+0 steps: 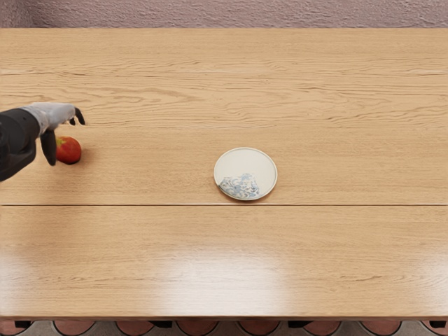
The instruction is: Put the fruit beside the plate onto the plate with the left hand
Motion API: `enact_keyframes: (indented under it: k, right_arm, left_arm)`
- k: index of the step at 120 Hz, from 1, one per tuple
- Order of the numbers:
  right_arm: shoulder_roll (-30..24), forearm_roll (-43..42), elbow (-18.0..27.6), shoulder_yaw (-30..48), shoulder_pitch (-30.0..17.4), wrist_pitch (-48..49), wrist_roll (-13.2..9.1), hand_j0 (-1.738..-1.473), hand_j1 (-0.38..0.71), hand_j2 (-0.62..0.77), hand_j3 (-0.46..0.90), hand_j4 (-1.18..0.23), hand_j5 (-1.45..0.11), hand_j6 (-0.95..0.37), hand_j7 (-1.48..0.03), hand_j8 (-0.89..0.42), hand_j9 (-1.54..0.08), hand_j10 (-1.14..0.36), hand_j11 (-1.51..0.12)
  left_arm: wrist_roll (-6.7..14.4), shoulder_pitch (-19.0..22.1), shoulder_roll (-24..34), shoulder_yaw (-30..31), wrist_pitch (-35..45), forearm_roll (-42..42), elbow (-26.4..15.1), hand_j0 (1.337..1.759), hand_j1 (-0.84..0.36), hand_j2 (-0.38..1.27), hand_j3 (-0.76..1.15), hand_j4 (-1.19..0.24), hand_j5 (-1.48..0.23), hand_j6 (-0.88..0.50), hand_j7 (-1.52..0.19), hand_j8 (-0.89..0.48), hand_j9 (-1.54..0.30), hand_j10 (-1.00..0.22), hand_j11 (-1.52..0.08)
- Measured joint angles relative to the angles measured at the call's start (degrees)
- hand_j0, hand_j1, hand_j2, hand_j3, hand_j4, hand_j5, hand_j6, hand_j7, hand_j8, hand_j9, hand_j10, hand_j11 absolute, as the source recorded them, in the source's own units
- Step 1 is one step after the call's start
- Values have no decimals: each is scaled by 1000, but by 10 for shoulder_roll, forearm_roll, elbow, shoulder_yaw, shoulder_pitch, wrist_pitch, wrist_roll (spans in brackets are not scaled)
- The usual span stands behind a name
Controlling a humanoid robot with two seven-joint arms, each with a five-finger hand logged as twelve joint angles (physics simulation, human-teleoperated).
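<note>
A small red fruit [69, 150] lies on the wooden table far to the left. My left hand [61, 129] hovers right above and beside it, fingers spread and open, thumb hanging down by the fruit's left side, holding nothing. The arm enters from the left edge. A small round white plate [257, 162] with a blue pattern near its front sits at the table's centre, well to the right of the fruit. The right arm is out of view.
The wooden table [224, 252] stretches wide, with its front edge near the picture's bottom and a wall along its back edge at the top.
</note>
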Motion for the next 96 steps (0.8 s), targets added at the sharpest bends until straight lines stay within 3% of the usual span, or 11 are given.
enact_keyframes:
  k: [32, 96]
  right_arm:
    - [0, 0, 0, 0, 0, 0, 0, -1658, -329, -4, 0, -17, -22, -16, -22, -16, -22, -17, -22]
    - [0, 0, 0, 0, 0, 0, 0, -1658, -329, -4, 0, -17, -22, -16, -22, -16, -22, -17, -22]
  left_arm:
    - [0, 8, -33, 3, 4, 0, 71, 1658, -16, 66, 0, -313, -400, -314, -400, -314, -400, -312, -399]
    - [0, 29, -59, 30, 57, 23, 81, 1658, -19, 67, 0, -316, -404, -317, -404, -317, -404, -315, -403]
